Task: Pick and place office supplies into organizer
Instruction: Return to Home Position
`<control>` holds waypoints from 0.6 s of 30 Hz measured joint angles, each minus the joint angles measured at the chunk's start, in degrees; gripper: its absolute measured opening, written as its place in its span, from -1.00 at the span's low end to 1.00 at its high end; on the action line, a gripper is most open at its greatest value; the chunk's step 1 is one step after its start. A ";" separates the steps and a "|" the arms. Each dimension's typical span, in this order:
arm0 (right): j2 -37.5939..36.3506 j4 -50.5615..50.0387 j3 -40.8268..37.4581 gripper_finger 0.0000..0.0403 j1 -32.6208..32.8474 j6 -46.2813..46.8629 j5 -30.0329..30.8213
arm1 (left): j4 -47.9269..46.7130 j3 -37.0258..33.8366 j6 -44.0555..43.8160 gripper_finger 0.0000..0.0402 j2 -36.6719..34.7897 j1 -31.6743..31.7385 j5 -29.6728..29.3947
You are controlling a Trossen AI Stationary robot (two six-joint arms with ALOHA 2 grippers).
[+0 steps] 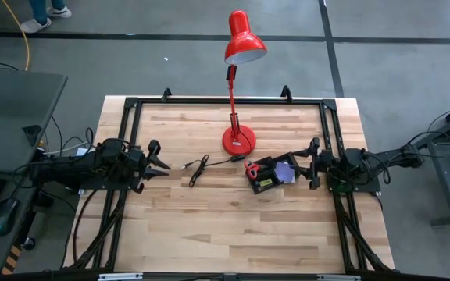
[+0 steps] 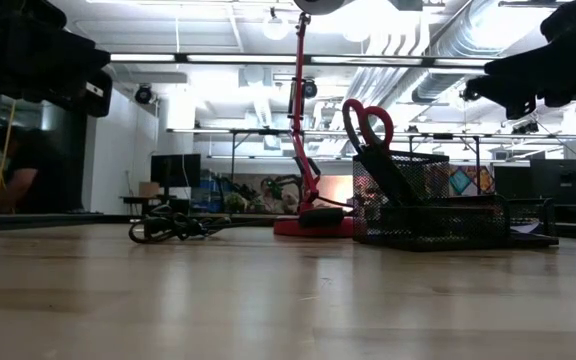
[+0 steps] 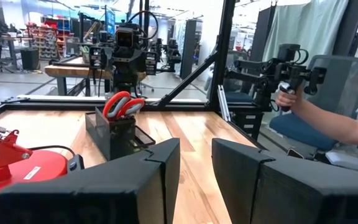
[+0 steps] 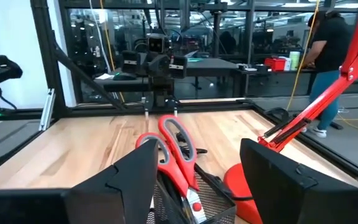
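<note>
- On the light wooden table's (image 1: pixel 233 226) right half, the black mesh desk organizer (image 1: pixel 266 183) stands near the red desk lamp's round base (image 1: pixel 238 140).
- Red-handled scissors (image 2: pixel 368 125) stand in its tall cup, handles up; a purple sticky-note pad (image 1: pixel 286 171) lies in its low tray.
- Right gripper (image 1: pixel 312 165) hovers just beside the organizer, fingers spread wide, empty.
- Left gripper (image 1: pixel 161 161) hangs at the table's left side, well apart, fingers parted, holding nothing.
- A thin black coiled cable (image 1: pixel 198 168) lies between them.

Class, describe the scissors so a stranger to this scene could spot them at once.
On the wooden table, find the red desk lamp; beside its round base sits a black mesh organizer. The scissors stand blades-down in its tall cup, their red handles poking above the rim, unlike anything else there.
</note>
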 joint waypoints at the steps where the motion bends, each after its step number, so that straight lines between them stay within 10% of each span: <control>1: 0.00 -0.01 0.00 0.10 0.00 0.01 0.12 | 0.04 0.00 0.00 -0.59 0.00 0.00 -0.15; 18: 0.17 -0.05 0.00 0.10 0.01 12.89 0.33 | -0.02 0.00 -0.20 -0.59 0.00 -0.01 -0.94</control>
